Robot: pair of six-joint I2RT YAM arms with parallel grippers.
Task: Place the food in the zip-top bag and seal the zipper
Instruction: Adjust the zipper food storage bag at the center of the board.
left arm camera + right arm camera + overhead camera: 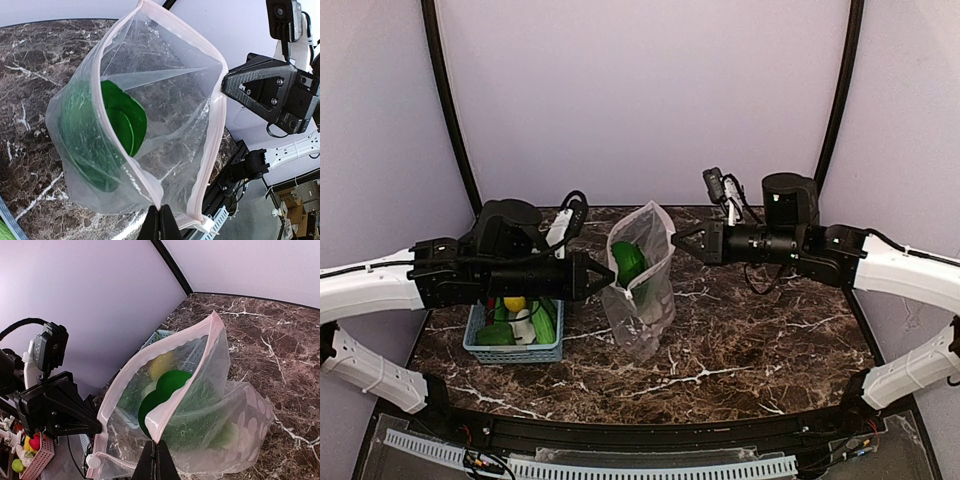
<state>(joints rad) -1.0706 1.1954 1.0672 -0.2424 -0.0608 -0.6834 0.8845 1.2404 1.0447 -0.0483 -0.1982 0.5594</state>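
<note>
Holding a clear zip-top bag (640,300) upright over the middle of a dark marble table (760,340), pinched on two sides of its mouth. Gripping the left-hand lip with the left gripper (610,276), with fingers pressed fully together on the plastic edge, seen close up from the left wrist right at the pale pink zipper (216,145). Gripping the opposite lip with the right gripper (678,242), likewise closed flat on that strip. Showing the mouth spread wide, with the two sides of the zipper well apart and unsealed. Containing a smooth, rounded green piece, lying inside against the wall of the bag nearer the left arm. Cannot tell whether the bag's bottom touches the marble or hangs just above it. Sitting just left of the bag, partly under the left arm: a light blue basket (515,353) with a yellow oval piece (514,304), a white piece (524,326) and green long pieces (545,322) inside. Backed by plain lilac walls.
</note>
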